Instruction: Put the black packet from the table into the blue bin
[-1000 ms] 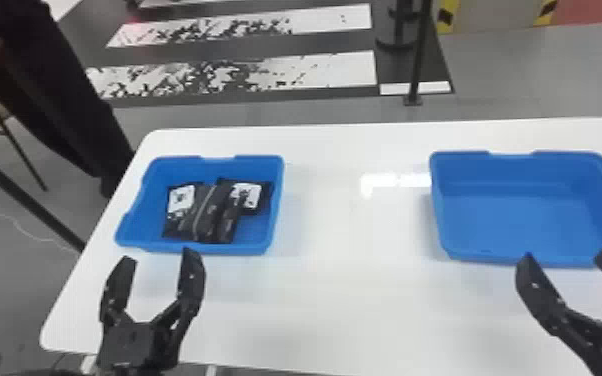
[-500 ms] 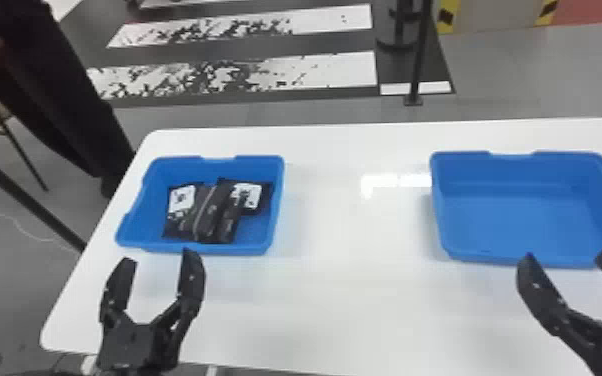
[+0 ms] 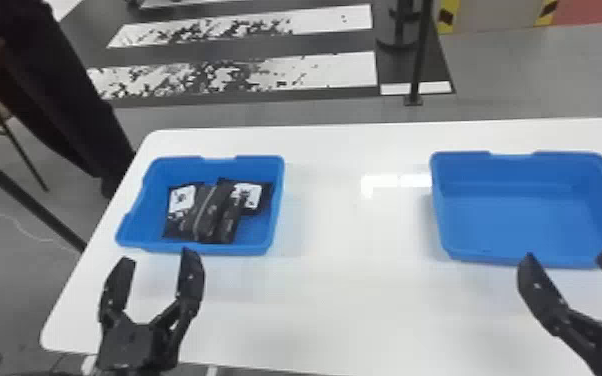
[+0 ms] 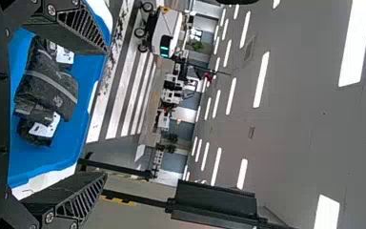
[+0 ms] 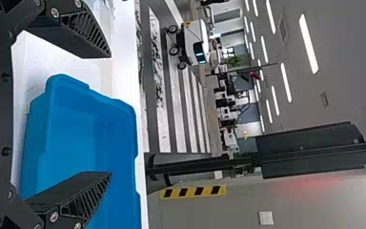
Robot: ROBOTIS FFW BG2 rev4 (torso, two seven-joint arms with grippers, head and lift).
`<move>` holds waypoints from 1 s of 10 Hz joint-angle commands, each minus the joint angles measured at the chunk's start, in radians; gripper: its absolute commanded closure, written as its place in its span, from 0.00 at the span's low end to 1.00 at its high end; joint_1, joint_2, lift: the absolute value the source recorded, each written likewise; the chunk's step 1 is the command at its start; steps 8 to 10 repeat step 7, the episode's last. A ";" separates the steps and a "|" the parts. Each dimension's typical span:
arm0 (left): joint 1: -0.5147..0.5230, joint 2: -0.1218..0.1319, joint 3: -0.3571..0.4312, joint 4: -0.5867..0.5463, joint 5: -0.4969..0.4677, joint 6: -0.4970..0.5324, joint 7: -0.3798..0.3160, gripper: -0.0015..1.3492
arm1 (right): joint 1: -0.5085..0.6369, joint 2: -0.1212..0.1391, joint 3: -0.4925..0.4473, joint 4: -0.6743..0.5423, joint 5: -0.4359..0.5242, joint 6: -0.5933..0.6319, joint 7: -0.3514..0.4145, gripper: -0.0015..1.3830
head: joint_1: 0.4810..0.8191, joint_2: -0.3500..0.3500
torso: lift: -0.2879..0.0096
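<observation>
Both with fingers spread, the left tool [image 3: 157, 255] is held near the left blue bin [image 3: 235, 249], the right tool [image 3: 569, 255] near the right blue bin [image 3: 510, 225]. Black packets [image 3: 207, 212] are heaped inside the left one. Both bins are supported by a white desk [image 3: 345, 305].

Free room, first: a broad lane of white surface [image 3: 355, 300] between the two bins, running from near edge to far edge. Second: the open top of the left blue bin [image 3: 277, 200], with bare floor along its left side and at its near right corner. Third: the open top and bare floor of the right blue bin [image 3: 515, 225]. Obstacles: raised walls round both bins; overlapping black packets [image 3: 210, 215] taking up the left bin's middle and right; left pincer [image 3: 157, 255], fingers apart, near that bin's near wall; right pincer [image 3: 568, 254], fingers apart, by the right bin's near wall.
</observation>
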 commanded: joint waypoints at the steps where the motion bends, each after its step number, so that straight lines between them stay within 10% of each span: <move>1: 0.000 0.000 -0.001 0.000 0.001 0.000 0.000 0.09 | 0.000 0.000 0.000 0.000 0.002 0.000 0.000 0.10 | 0.63 0.73 | 0.60; 10: 0.002 0.000 0.001 0.000 0.001 0.000 0.000 0.09 | 0.000 0.000 0.000 -0.002 0.004 0.000 0.000 0.10 | 0.63 0.73 | 0.60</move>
